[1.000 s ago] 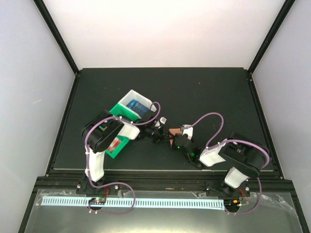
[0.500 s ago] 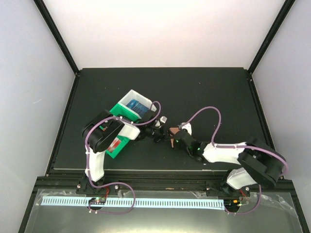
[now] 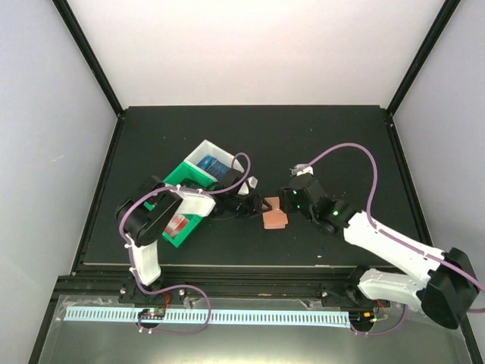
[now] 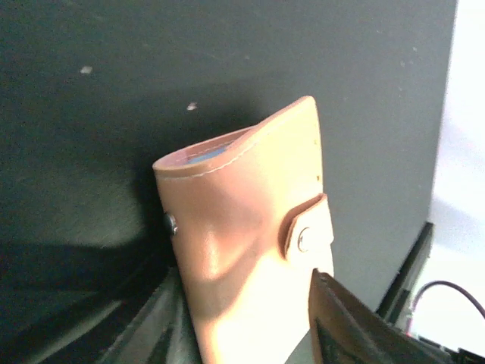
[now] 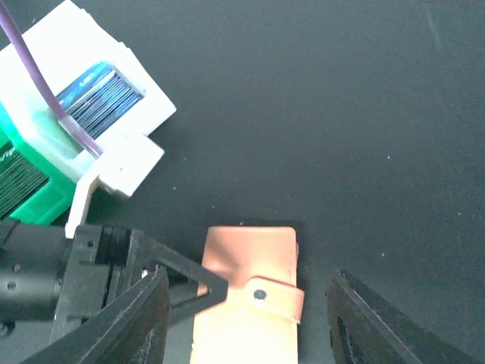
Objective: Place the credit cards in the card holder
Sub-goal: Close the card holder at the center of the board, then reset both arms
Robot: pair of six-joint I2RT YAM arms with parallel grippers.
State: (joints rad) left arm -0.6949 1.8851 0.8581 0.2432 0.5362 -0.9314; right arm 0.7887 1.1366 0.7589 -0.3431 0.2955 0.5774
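table: is bearing everything, dark
bins: are sitting left of centre, green and white
right gripper: is hovering released, fingers spread over the card holder
left gripper: is flanking its left end; grip unclear
card holder: is lying folded shut mid-table
credit cards: are standing in the white bin

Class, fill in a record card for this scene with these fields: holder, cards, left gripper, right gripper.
holder: card holder folded shut, flat on the table, between the grippers
cards: blue cards stacked in the white bin; red-marked card in the green bin
left gripper: at the holder's bin-side edge; grip unclear
right gripper: open, above the holder, holding nothing
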